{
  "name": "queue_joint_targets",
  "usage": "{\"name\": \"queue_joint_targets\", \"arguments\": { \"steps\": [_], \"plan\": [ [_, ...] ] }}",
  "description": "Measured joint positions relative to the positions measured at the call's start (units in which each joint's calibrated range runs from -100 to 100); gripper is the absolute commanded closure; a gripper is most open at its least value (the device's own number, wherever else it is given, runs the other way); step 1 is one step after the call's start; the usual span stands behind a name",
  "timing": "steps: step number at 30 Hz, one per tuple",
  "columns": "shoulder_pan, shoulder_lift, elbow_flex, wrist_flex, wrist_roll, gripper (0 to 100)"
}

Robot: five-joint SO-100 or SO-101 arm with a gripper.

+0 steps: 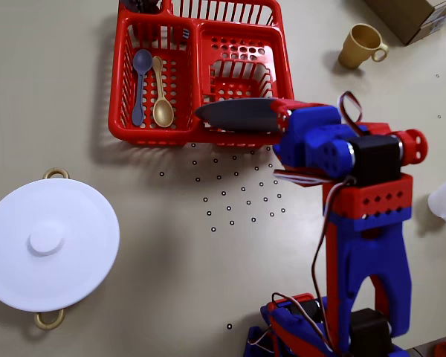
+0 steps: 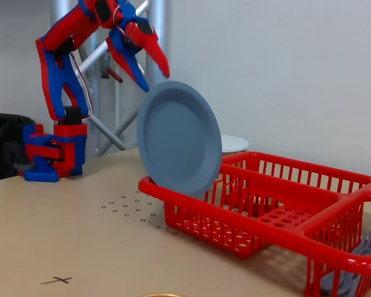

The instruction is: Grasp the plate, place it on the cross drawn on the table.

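The blue-grey plate (image 2: 179, 140) is leaning on edge in the red dish rack (image 2: 278, 213) — the gripper (image 2: 153, 69) is hovering just above its rim, jaws parted, gripping nothing

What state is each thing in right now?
plate: upright on edge in the rack, not gripped
hand: open, just above the plate's top rim
red rack: on the table, holds plate and spoons
yellow mug: upright, empty
white lid: flat, knob up
cross: uncovered
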Motion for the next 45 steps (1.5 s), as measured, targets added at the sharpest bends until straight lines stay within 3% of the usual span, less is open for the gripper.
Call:
{"name": "queue_joint_targets", "arguments": {
  "steps": [10, 45],
  "plan": [
    [-0.2, 6.6, -13.1, 0.1, 0.0, 76],
    [5.1, 21.2, -13.1, -3.8, 1.1, 80]
  ]
}}
